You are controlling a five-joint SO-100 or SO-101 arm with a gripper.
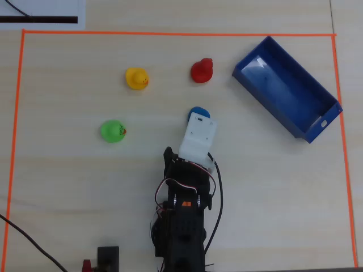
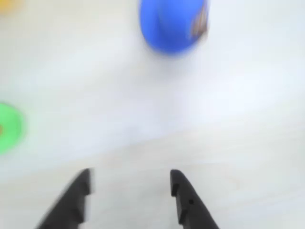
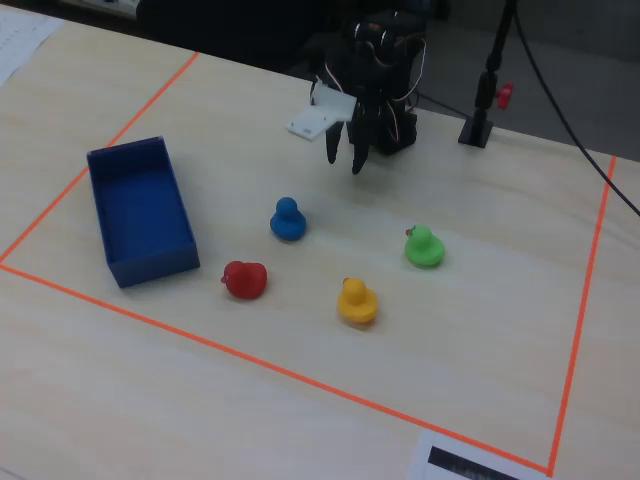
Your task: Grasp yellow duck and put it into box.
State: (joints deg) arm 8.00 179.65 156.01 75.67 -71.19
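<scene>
The yellow duck [image 1: 136, 78] stands at the upper left of the taped area in the overhead view. In the fixed view it [image 3: 357, 302] is near the front. The wrist view shows only a yellow blur [image 2: 6, 4] at the top left corner. The blue box [image 1: 286, 89] lies slanted at the upper right, empty; it is at the left in the fixed view [image 3: 140, 208]. My gripper [image 2: 131, 174] is open and empty above bare table. In the fixed view it [image 3: 345, 163] hangs behind the ducks, well apart from the yellow duck.
A blue duck [image 2: 174, 24] sits just ahead of the gripper, half hidden under the white camera mount [image 1: 198, 136] in the overhead view. There is a green duck [image 1: 113, 131], a red duck [image 1: 201, 71], and orange tape [image 1: 17, 141] around the work area.
</scene>
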